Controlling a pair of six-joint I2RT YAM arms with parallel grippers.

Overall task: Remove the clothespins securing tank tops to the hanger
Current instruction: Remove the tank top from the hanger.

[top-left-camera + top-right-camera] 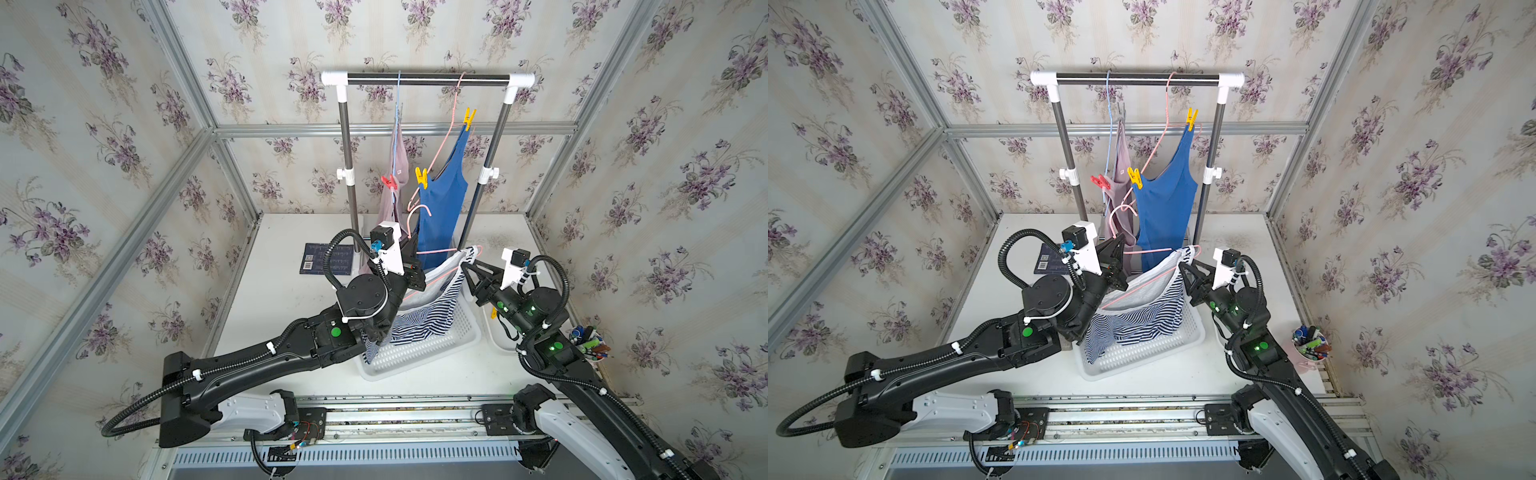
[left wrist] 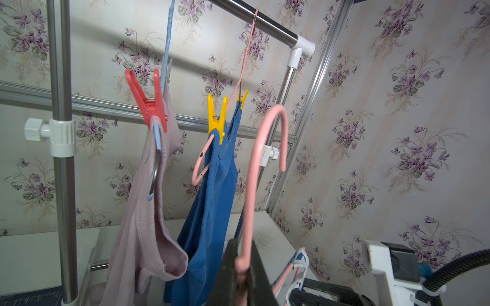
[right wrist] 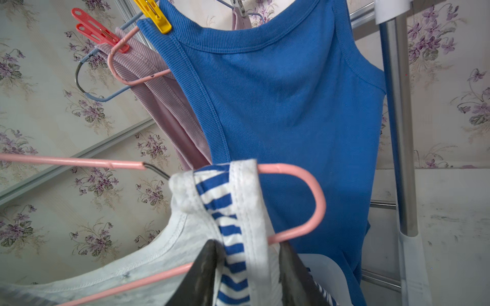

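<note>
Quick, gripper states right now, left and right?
Left gripper: closed on the hook of the pink hanger.
Right gripper: jaws around a strap of the striped top; cannot tell if it grips.

Gap btwn mauve top (image 1: pixel 1121 195) & left post (image 1: pixel 1068 145), left arm blocks below

Three tank tops (image 1: pixel 442 208) (image 1: pixel 388 203) (image 1: pixel 428 320) (and three hangers (image 1: pixel 398 95) (image 1: pixel 444 145) (image 1: pixel 436 252))

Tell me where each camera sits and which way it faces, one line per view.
Top views: overhead at the front, looking down on left arm, right arm, rack, basket.
Left wrist: looks up along left pincer, shut on pink hanger.
Right wrist: looks up past right pincer straddling striped top.
Shared: both wrist views show blue top, red clothespin.
</note>
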